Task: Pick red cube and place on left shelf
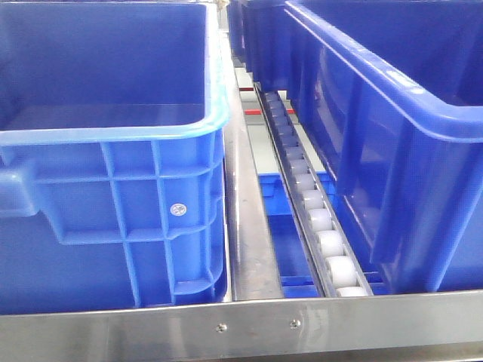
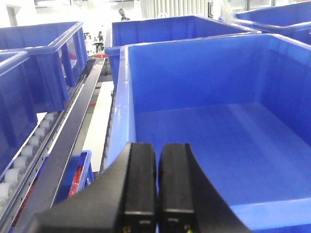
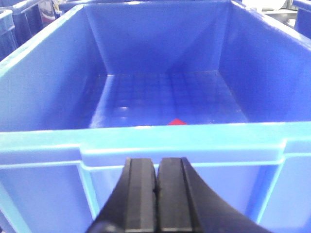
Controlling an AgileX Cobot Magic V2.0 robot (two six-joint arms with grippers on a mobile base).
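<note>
Only a small red corner of the red cube (image 3: 177, 122) shows, just over the near rim of a large blue bin (image 3: 146, 138); the cube lies on that bin's floor near the front wall. My right gripper (image 3: 157, 160) is shut and empty, outside the bin, in front of and below that rim. My left gripper (image 2: 157, 145) is shut on nothing, at the near edge of another large blue bin (image 2: 204, 77) whose floor is bare. I cannot tell which surface is the left shelf. Neither gripper shows in the front view.
In the front view two big blue bins (image 1: 113, 132) (image 1: 392, 98) flank a roller track (image 1: 317, 219), behind a steel rail (image 1: 226, 324). More blue bins (image 2: 43, 63) stand further back. A lower blue tray with red bits (image 2: 75, 177) sits beneath the rack.
</note>
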